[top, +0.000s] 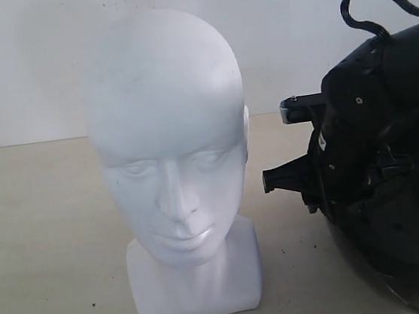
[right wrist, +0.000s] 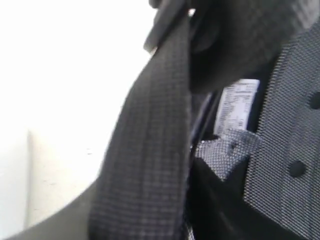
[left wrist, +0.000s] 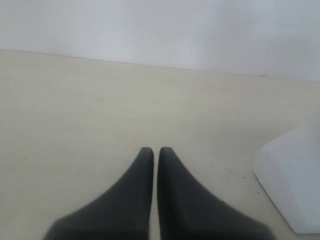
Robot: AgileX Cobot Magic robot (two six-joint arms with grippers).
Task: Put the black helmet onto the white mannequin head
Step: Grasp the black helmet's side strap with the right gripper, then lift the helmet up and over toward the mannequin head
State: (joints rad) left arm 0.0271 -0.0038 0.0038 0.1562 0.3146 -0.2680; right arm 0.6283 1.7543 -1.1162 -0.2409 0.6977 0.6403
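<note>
White and glossy, the mannequin head (top: pixel 170 154) stands upright mid-tabletop (top: pixel 38 245), facing the camera. The black helmet (top: pixel 400 234) is apart from it at the right edge, under the right arm (top: pixel 410 58).

Left wrist view: the left hand (left wrist: pixel 155 150) is clenched on nothing, near the head's base (left wrist: pixel 292 190).

Right wrist view: the helmet's strap (right wrist: pixel 150 150) and mesh lining (right wrist: pixel 290 125) fill the view, perhaps very close. I cannot tell the right hand's grip.
</note>
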